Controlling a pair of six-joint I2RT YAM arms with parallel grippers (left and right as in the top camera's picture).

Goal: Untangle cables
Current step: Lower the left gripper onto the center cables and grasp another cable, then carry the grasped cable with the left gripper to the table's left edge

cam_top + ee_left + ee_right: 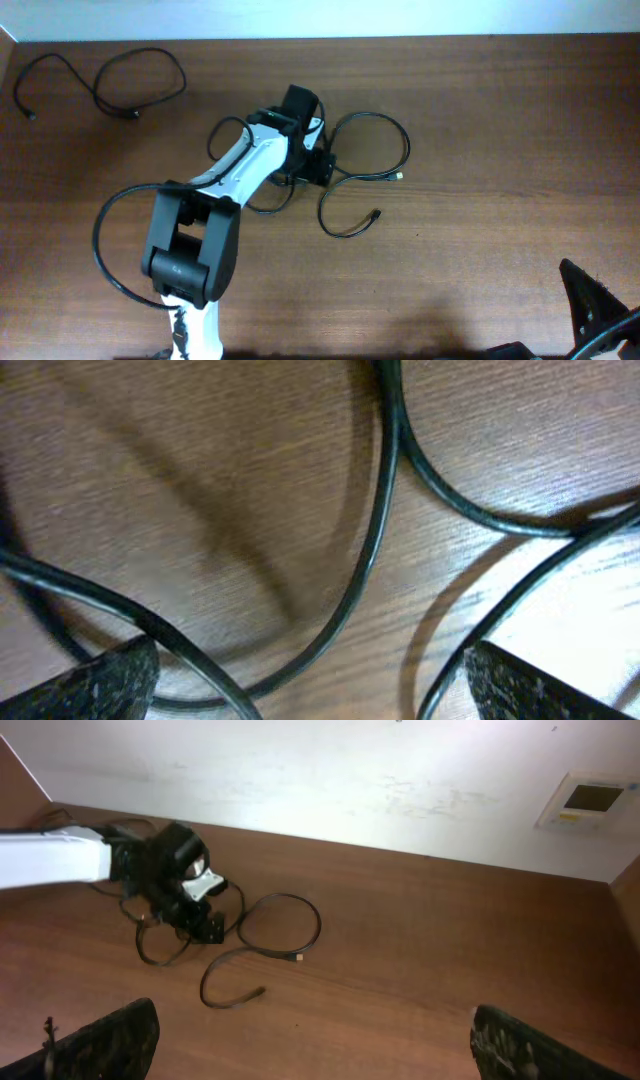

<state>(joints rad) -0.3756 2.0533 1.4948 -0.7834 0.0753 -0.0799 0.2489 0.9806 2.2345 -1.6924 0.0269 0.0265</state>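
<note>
While you are looking down from overhead, the brown wood-grain table [480, 110] is filling the view. The right wrist camera is showing a white wall [330, 780] behind it, carrying one small wall panel [590, 800]. You are working with three cables [382, 510], as far as the loops allow a count — one is lying apart at the far-left corner, two are crossing mid-table. Your left gripper [310, 650] is hovering low over that crossing pair, jaws standing wide apart, strands running between them on the wood, nothing pinched. Your right gripper [312, 1010] is sitting at the near-right edge — likewise spread wide, holding nothing.
</note>
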